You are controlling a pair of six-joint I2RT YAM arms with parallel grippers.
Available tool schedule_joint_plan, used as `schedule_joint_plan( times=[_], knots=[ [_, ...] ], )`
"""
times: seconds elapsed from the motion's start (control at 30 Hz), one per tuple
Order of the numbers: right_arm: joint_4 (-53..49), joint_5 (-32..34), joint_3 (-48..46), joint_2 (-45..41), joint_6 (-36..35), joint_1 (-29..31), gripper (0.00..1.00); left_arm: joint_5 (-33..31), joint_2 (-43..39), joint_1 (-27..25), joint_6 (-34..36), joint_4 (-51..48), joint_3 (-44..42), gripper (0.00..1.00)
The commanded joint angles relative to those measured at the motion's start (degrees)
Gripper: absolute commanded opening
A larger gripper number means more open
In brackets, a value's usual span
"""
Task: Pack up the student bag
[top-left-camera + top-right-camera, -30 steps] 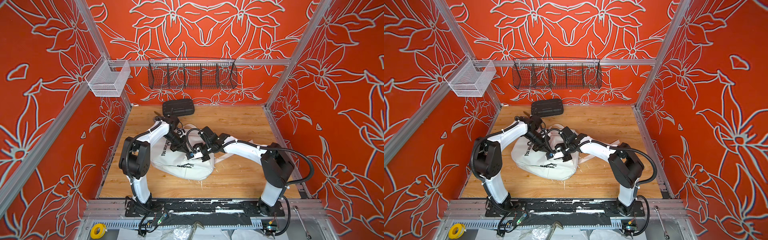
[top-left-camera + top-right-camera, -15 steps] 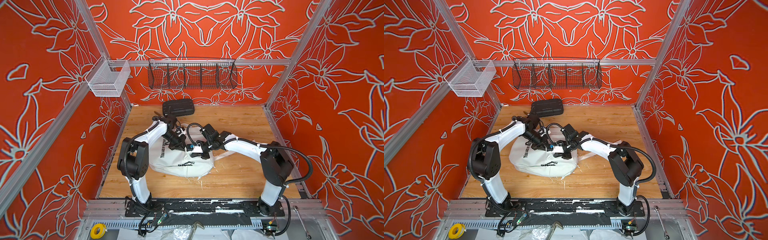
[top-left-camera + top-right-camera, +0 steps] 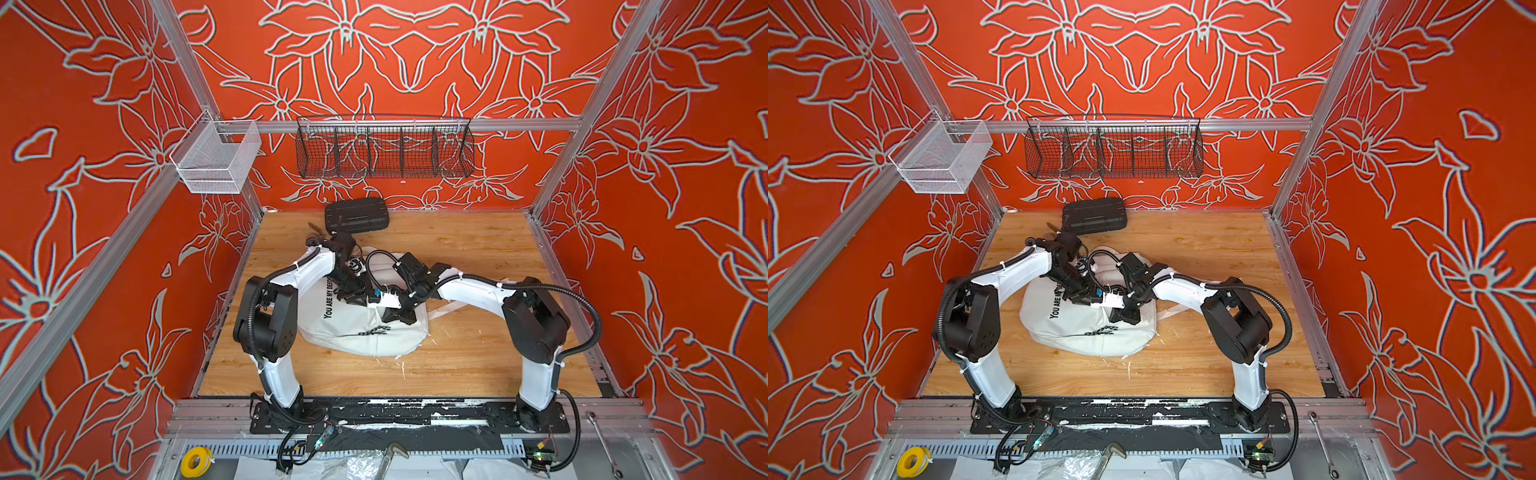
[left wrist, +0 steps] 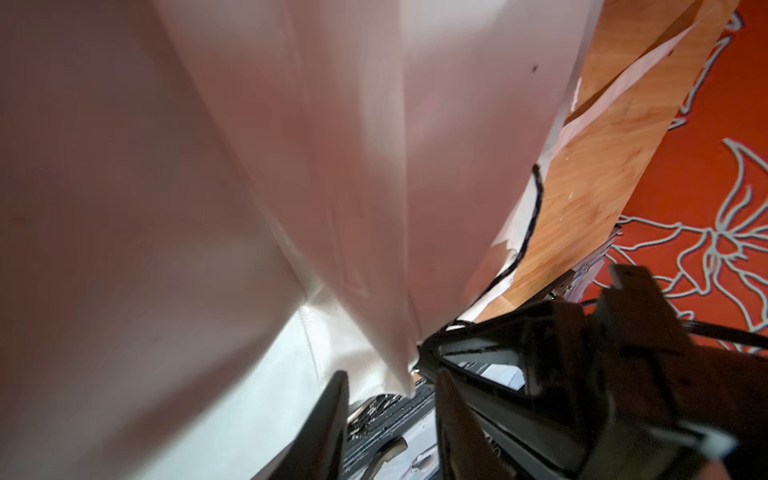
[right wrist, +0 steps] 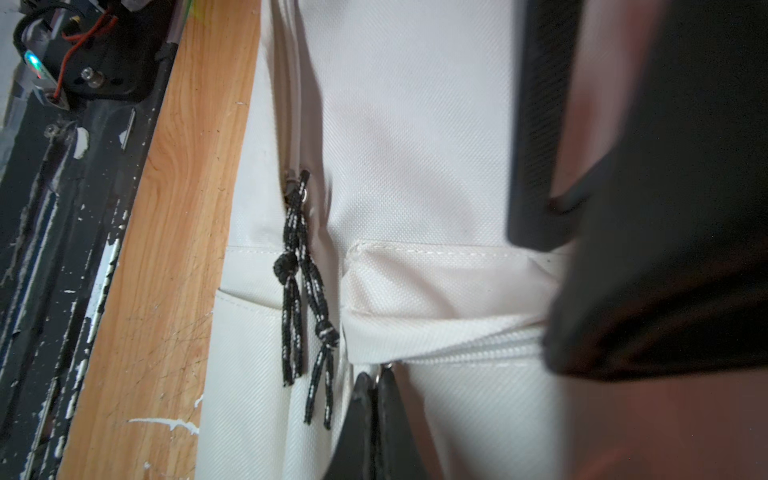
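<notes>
Clamping together on the pocket's zip pull (image 5: 388, 365), the right gripper (image 5: 376, 376) seems mid-zipping; the left gripper (image 4: 390, 380) is spread apart, apparently gripping nothing. The bag (image 3: 361, 332) lies in the middle of the table (image 3: 465, 365). Next needs a steady pull along the zip.

A robot test cell in a lab; bare aluminium profile posts (image 3: 596, 95) frame orange walls printed with pale flower outlines (image 3: 407, 50); a wood-grain board floor (image 3: 465, 249) serves as bench; white-and-black robot arms, left (image 3: 270, 320) and right (image 3: 536, 324), stand bolted to a scuffed black base plate (image 3: 407, 415); a steel spanner (image 3: 602, 444) and a yellow tape roll (image 3: 195, 463) lie in front.
</notes>
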Motion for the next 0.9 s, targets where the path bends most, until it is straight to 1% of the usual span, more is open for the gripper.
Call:
schedule_joint_plan(
  times=[0.0, 0.13, 0.27, 0.37, 0.43, 0.47, 0.5, 0.53, 0.67, 0.7, 0.8, 0.87],
  knots=[
    [0.2, -0.1, 0.3, 0.4, 2.5, 0.4, 0.0, 0.1, -0.7, -3.3, -3.7, 0.1, -0.7, 0.36],
    [0.8, 1.0, 0.3, 0.5, 4.0, 0.4, 0.0, -1.9, -0.2, -4.3, -4.9, -1.9, -0.7, 0.36],
    [1.7, 2.3, 0.1, 0.3, 6.0, 0.4, 0.0, -1.3, -0.1, -4.3, -5.5, -3.6, -0.4, 0.33],
    [3.5, 3.7, -0.7, -0.3, 7.9, 0.3, 0.0, -2.9, 0.4, -4.4, -5.1, -7.0, -0.5, 0.31],
    [4.9, 4.6, -1.3, -0.6, 9.2, 0.1, 0.0, -4.7, -0.7, -4.4, -4.7, -7.9, -1.1, 0.33],
    [5.9, 4.2, -1.8, -0.9, 10.0, -0.3, 0.0, -5.0, -1.5, -4.3, -5.0, -7.4, -1.5, 0.37],
    [7.3, 3.1, -2.5, -1.4, 10.8, -0.6, 0.0, -4.5, -2.5, -4.1, -5.4, -6.0, -1.8, 0.43],
    [8.6, 2.0, -3.2, -1.8, 11.5, -0.8, 0.0, -3.6, -3.7, -4.0, -6.2, -4.0, -2.4, 0.46],
    [11.7, -1.4, -4.4, -2.4, 13.2, -1.4, 0.0, -0.4, -7.7, -3.1, -10.3, 5.5, -5.7, 0.48],
    [12.1, -2.3, -4.5, -2.5, 13.7, -1.6, 0.0, -0.2, -9.0, -2.5, -11.6, 8.1, -7.3, 0.51],
    [12.9, -5.8, -5.2, -2.6, 14.0, -1.8, 0.0, 1.5, -12.8, -0.2, -14.7, 15.0, -12.3, 0.52],
    [15.5, -7.0, -6.3, -3.0, 15.5, -2.0, 0.0, 3.0, -15.1, 1.7, -16.9, 19.3, -15.7, 0.53]
  ],
)
